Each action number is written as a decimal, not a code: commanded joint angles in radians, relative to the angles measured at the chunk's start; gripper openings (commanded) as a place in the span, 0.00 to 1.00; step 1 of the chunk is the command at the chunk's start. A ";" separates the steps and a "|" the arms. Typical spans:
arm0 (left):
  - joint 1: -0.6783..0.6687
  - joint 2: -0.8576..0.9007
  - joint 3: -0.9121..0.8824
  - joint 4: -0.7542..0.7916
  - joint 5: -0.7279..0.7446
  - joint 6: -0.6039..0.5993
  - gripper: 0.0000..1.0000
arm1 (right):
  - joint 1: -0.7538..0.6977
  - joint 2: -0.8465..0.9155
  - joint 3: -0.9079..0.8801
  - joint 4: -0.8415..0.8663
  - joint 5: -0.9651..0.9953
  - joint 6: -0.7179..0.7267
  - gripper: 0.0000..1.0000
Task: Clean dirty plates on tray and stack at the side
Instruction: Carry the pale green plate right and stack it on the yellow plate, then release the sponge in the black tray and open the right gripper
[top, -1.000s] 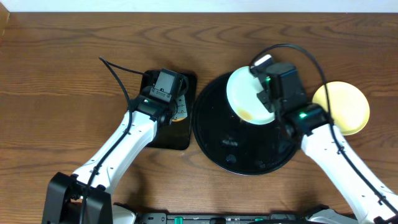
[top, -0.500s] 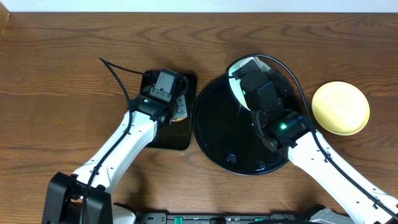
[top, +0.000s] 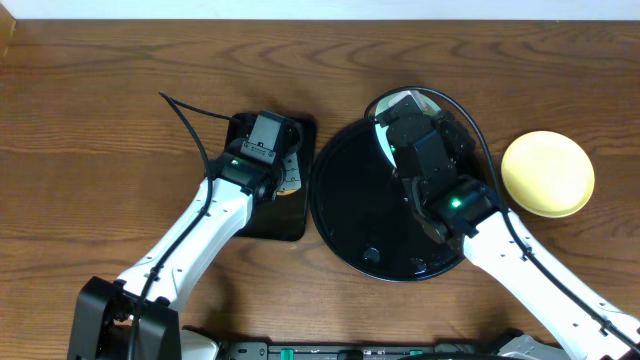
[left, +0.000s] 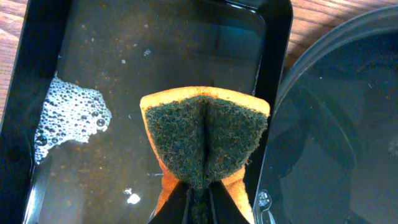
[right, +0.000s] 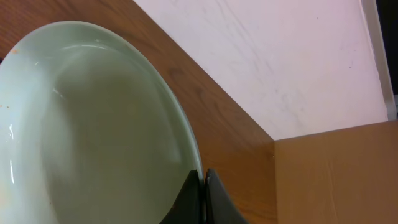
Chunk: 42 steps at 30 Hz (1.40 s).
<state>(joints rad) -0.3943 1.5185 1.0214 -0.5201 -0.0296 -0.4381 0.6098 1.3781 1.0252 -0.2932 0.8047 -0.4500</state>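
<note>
My right gripper (right: 204, 177) is shut on the rim of a pale mint-green plate (right: 93, 124) and holds it tilted on edge. In the overhead view the gripper (top: 400, 128) is over the back of the round black tray (top: 350, 215), and only slivers of the plate (top: 380, 138) show beside the wrist. The pale yellow plate (top: 547, 173) lies on the table to the right of the tray. My left gripper (left: 199, 194) is shut on an orange sponge with a dark green scouring face (left: 205, 137).
The sponge hangs over a rectangular black tray (left: 37, 180) holding soapy water and a foam patch (left: 68, 118); this tray (top: 255, 225) stands just left of the round tray (left: 348, 124). A pale wall and a box edge lie beyond the table's back edge.
My right arm swung left and turned the mint-green plate further on edge over the tray's back. In the last half second it barely moved. The left arm is still.
</note>
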 joint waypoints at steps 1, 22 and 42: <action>0.003 -0.002 -0.003 -0.003 -0.014 -0.001 0.08 | -0.014 -0.014 0.002 0.002 -0.001 0.095 0.01; 0.035 0.190 -0.006 0.153 -0.145 0.311 0.08 | -0.723 -0.002 0.002 -0.205 -0.572 0.754 0.01; 0.057 0.275 -0.005 0.196 -0.056 0.310 0.38 | -1.108 0.033 0.001 -0.264 -0.601 0.798 0.15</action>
<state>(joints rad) -0.3412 1.7935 1.0206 -0.3248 -0.0952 -0.1303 -0.4808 1.3899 1.0248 -0.5552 0.2119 0.3378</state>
